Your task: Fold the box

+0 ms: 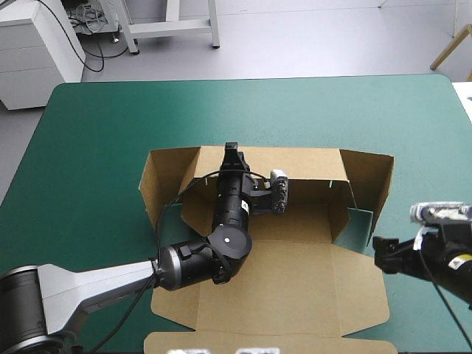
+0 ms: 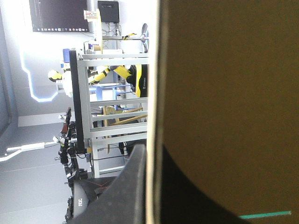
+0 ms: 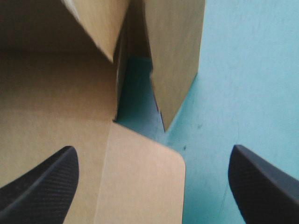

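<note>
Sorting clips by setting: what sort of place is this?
Probably a robot lab workbench: a table with a teal-green cover, and two robot arms, the left gripper and right gripper at a half-folded brown box.

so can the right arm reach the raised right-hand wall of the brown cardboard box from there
Probably yes: the right gripper is open, the raised brown wall stands just ahead of it, and nothing stands between them.
</note>
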Robot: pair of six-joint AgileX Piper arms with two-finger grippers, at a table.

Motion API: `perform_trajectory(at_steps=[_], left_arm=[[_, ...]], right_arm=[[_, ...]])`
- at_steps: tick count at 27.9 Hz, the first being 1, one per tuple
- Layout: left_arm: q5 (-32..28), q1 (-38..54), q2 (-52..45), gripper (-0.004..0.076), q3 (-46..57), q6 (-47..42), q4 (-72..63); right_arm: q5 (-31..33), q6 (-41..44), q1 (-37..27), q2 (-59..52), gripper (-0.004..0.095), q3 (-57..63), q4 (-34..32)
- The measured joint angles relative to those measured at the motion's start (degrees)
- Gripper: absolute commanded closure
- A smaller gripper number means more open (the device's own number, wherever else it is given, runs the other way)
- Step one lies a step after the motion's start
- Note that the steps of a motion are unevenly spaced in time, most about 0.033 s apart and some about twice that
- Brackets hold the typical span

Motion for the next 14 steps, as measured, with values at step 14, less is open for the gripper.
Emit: perform_trajectory(at_steps=[14], left_arm=[[-0.49, 0.0, 0.0, 0.0734, 0.0, 0.0, 0.0]], right_arm=[[2.41, -0.24, 0.0, 38.88, 0.013, -41.1, 2.84]])
